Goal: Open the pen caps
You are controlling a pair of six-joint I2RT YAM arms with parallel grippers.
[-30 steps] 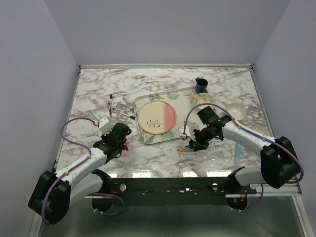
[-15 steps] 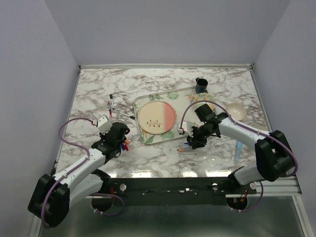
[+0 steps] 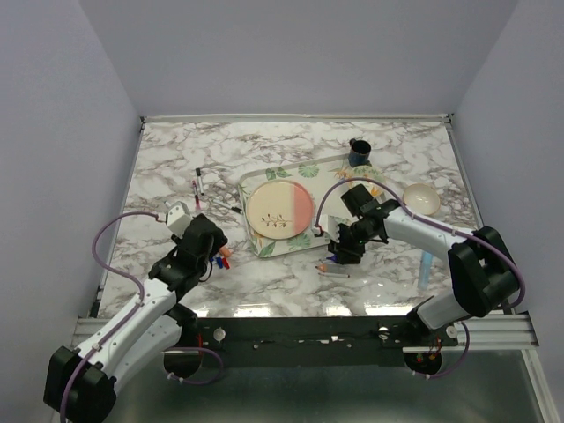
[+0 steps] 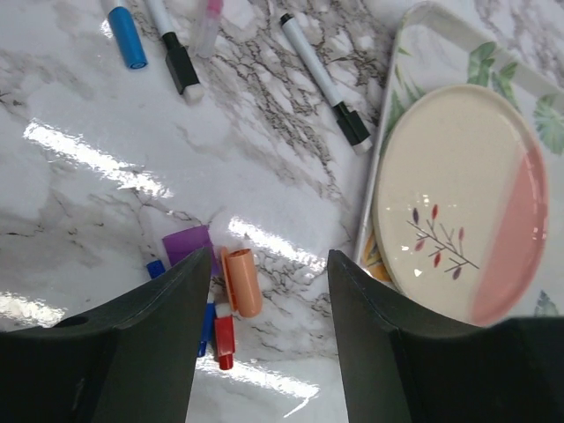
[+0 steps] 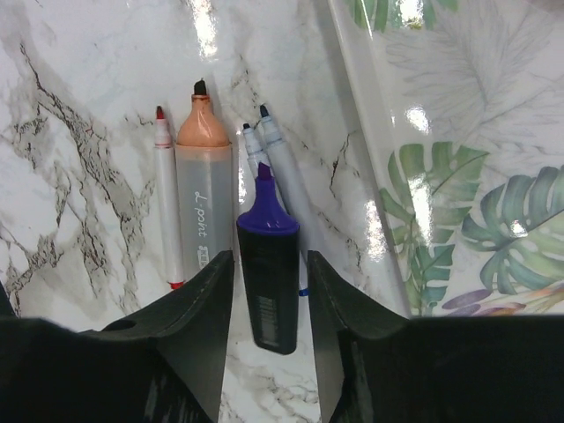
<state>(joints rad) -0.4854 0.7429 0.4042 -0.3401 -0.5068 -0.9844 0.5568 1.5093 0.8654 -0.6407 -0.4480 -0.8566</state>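
Observation:
My left gripper (image 4: pixel 270 260) stands open above a cluster of loose pen caps: an orange cap (image 4: pixel 241 280), a red cap (image 4: pixel 225 335), a blue cap (image 4: pixel 207 322) and a purple cap (image 4: pixel 187 242). It holds nothing. My right gripper (image 5: pixel 269 260) is open, its jaws standing on either side of an uncapped purple highlighter (image 5: pixel 269 282) with a narrow gap on each side. Beside it lie an uncapped orange highlighter (image 5: pixel 203 194), a thin red marker (image 5: pixel 166 203) and two blue-tipped markers (image 5: pixel 275 167). In the top view these pens (image 3: pixel 335 264) lie below the tray.
A leaf-patterned tray (image 3: pixel 264 181) carries a cream and pink plate (image 3: pixel 280 211). Capped markers (image 4: pixel 322 79), one with a blue cap (image 4: pixel 128 35), lie far left. A dark mug (image 3: pixel 359 152), a cream bowl (image 3: pixel 421 199) and a light-blue pen (image 3: pixel 424 269) are on the right.
My left gripper's jaws have widened over the caps and the arm has risen a little. My right gripper stayed low over the pens, and its jaws loosened round the purple highlighter.

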